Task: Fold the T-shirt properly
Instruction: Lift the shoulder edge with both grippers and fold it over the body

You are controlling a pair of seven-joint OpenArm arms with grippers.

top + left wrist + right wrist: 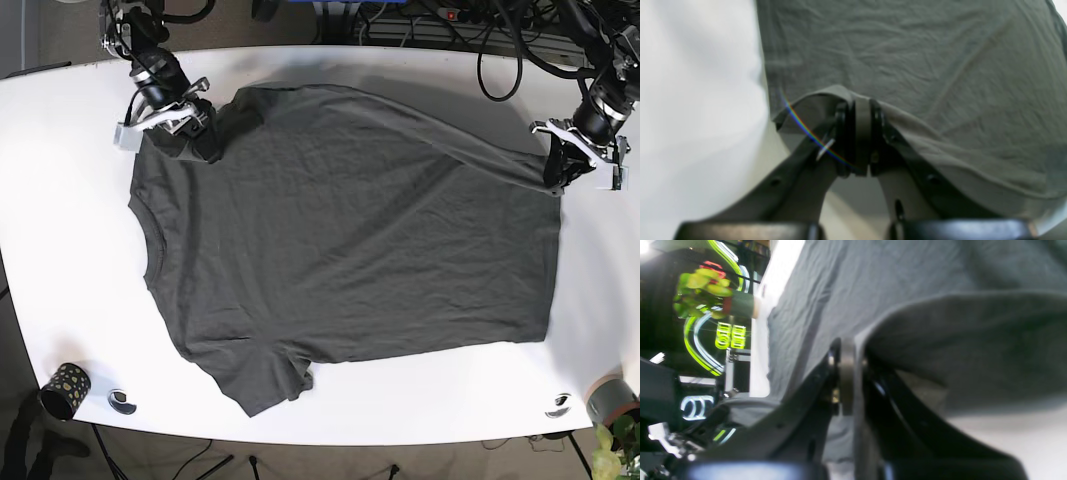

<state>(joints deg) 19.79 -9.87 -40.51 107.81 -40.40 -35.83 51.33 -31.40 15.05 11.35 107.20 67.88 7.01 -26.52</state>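
A dark grey T-shirt (350, 230) lies spread on the white table (60, 200), collar toward the view's left and hem toward the right. Its far edge is lifted into a fold running between the two grippers. At the far right, my left gripper (556, 180) is shut on the shirt's hem corner; the left wrist view shows the jaws (862, 110) pinching a fold of the grey cloth (907, 60). My right gripper (205, 140) at the far left is shut on the upper sleeve, its closed jaws (848, 350) showing cloth (957, 340) draped over them.
A black dotted cup (64, 388) and a small round object (122, 401) sit at the near left corner. Another small round object (558, 405) and a potted plant (612, 400) are at the near right. Cables (450, 25) run behind the table's far edge.
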